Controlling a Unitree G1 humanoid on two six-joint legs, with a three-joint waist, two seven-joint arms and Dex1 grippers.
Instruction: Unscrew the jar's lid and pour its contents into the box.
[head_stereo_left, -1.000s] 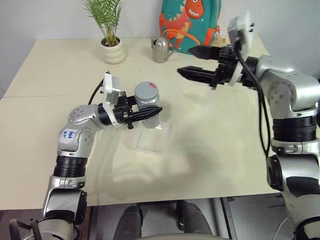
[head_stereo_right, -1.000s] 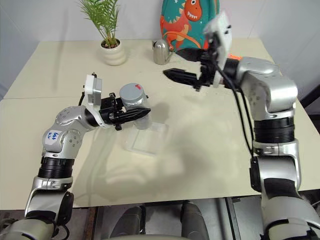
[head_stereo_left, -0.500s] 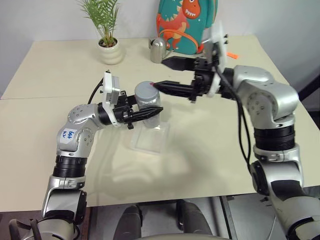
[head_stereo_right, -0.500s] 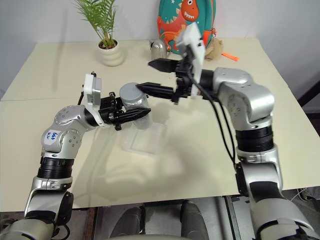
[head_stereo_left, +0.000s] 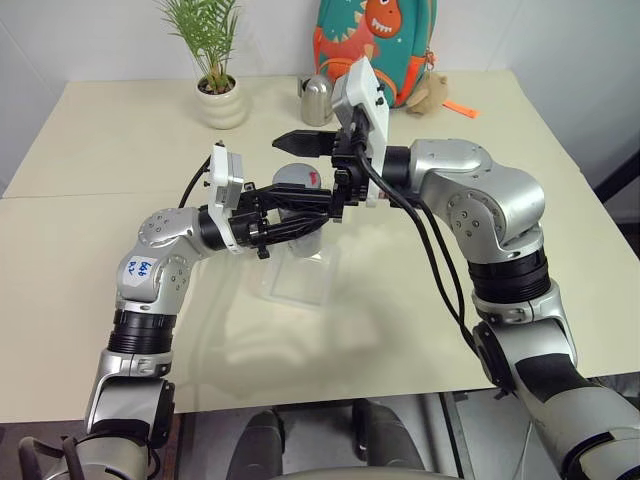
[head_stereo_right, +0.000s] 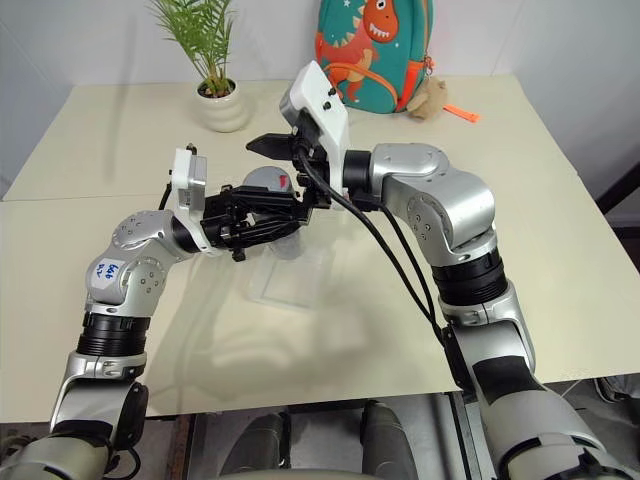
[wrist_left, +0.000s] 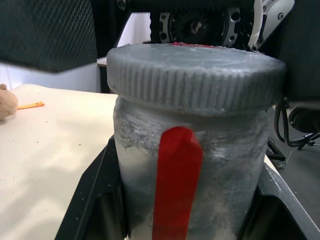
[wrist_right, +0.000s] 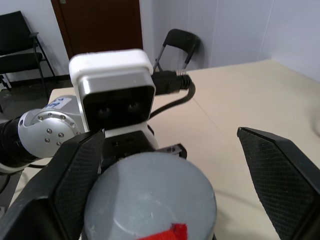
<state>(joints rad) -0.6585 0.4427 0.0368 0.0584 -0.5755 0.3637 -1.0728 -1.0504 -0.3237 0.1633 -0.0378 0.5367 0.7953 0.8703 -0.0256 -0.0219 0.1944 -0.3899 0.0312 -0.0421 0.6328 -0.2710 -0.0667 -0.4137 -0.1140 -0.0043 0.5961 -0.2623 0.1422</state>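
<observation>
right pincer (head_stereo_right: 268, 172): jaws spread wide and holding nothing, one finger behind the lid and one in front of it, pointing across toward the robot's left.
lid (head_stereo_left: 298, 177): sits between those two open fingers, screwed on, red mark up; whether either finger touches its ribbed rim I cannot tell.
axis: the jar (wrist_left: 190, 165) stands upright, so the lid's turning axis is vertical and the right pincer's fingers lie level across it, one on each side.
left pincer (head_stereo_left: 290, 222): clamped tight on the jar's body below the lid, holding it up off the table (head_stereo_left: 100, 250).
box (head_stereo_left: 300, 277): on the table, just under and in front of the held jar, clear and shallow.
nearer arm: the right one is placed for the lid; I judge the coming move is to close on the rim and twist.
</observation>
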